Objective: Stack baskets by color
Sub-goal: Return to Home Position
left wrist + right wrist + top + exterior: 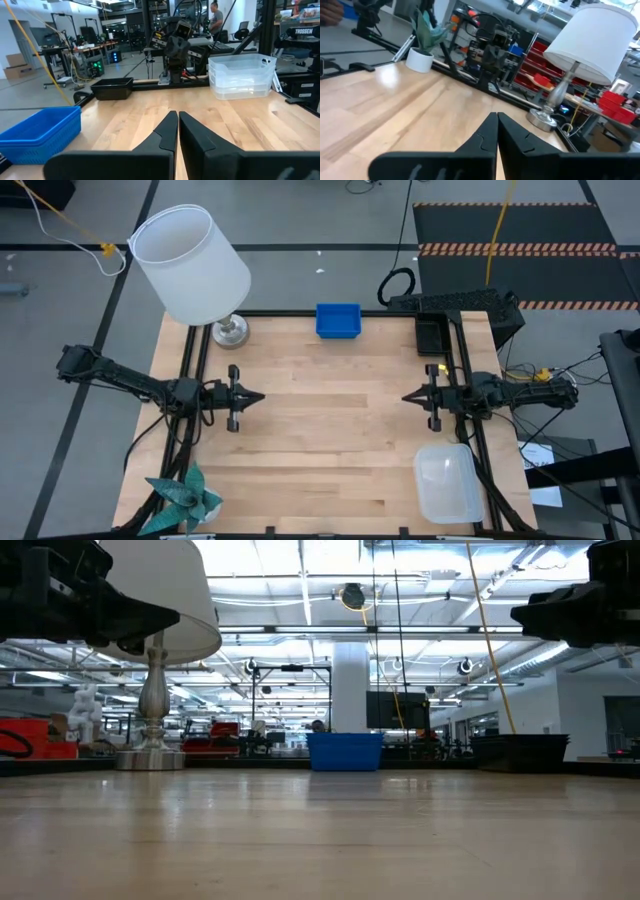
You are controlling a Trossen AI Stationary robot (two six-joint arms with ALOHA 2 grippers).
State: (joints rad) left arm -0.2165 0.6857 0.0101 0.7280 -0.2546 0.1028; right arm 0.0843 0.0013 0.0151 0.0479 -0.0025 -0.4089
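Pale wood counter [320, 440], seen from above: the blue basket [338, 320] sits at the 12 o'clock edge. The black basket [432, 336] is at 2 o'clock by the corner. The clear baskets [447, 482], nested in one stack, are at 4 o'clock. The left fingers [165, 134] hang at 9 o'clock, pressed together and holding nothing, pointing toward 3. The right fingers [489, 131] hang at 3 o'clock, likewise pressed together and holding nothing, pointing toward 9. The lamp [190, 265] stands at 10 o'clock and the plant [185, 498] at 8.
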